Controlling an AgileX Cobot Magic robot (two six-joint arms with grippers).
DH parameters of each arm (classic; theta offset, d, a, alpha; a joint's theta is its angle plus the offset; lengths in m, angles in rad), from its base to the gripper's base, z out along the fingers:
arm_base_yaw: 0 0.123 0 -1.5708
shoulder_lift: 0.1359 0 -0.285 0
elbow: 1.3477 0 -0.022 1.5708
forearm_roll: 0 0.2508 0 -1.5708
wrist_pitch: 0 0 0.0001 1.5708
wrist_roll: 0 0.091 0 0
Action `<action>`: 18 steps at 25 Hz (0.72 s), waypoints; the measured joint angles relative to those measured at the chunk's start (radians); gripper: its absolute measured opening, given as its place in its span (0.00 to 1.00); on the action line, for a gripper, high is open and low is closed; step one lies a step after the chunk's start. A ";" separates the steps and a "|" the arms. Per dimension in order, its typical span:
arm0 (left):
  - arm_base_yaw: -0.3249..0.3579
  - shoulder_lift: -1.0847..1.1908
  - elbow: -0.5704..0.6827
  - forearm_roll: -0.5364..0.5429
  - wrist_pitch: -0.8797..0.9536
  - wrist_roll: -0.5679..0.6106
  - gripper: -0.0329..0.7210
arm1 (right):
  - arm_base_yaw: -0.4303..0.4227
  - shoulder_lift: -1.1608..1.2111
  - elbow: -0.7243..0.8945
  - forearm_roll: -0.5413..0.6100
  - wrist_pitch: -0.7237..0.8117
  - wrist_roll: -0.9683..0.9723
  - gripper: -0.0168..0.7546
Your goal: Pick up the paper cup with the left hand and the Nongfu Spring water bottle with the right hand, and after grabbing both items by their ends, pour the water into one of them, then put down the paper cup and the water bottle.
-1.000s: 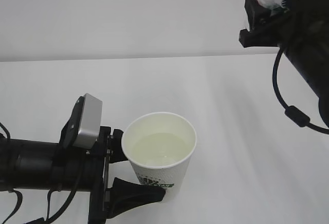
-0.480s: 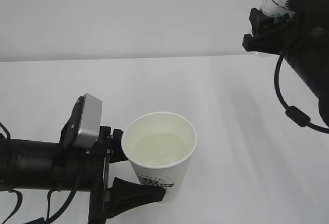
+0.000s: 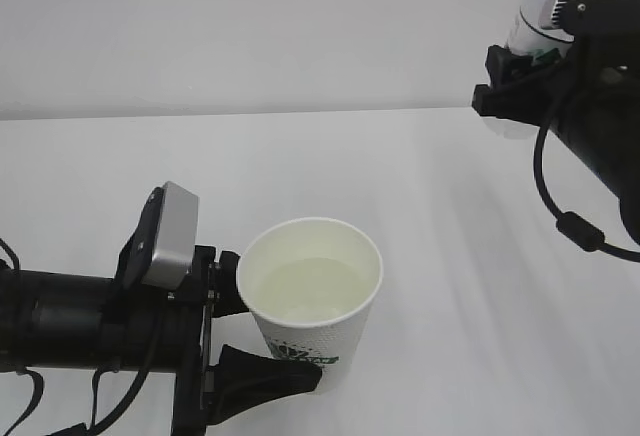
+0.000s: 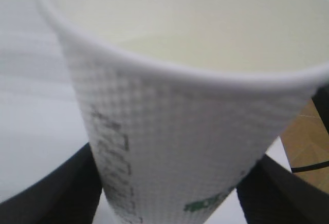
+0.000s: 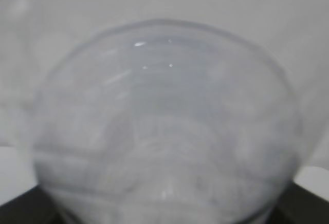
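The paper cup stands upright at the lower middle, white with green print, with the water inside it. My left gripper is shut on the cup's lower half, one black finger on each side. In the left wrist view the paper cup fills the frame, with dark fingers at both bottom corners. At the upper right my right gripper holds the Nongfu Spring water bottle in the air; only a pale part shows. The clear ribbed bottle fills the blurred right wrist view.
A white table spreads under both arms, with a pale wall behind it. A black cable hangs from the right arm. A strip of brown floor shows past the table's edge in the left wrist view.
My right gripper has come down a little with the bottle. The left gripper and the cup have not moved.
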 joint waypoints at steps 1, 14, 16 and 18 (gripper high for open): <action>0.000 0.000 0.000 0.000 0.000 0.000 0.78 | 0.000 0.000 0.000 0.002 0.005 0.000 0.66; 0.000 0.000 0.000 0.000 0.000 -0.002 0.78 | 0.000 0.000 0.000 0.034 0.110 0.000 0.66; 0.000 0.000 0.000 0.000 0.000 -0.002 0.78 | 0.000 0.000 0.000 0.035 0.114 0.000 0.66; 0.000 0.000 0.000 0.000 0.000 -0.004 0.78 | 0.000 0.000 0.000 0.035 0.118 0.000 0.66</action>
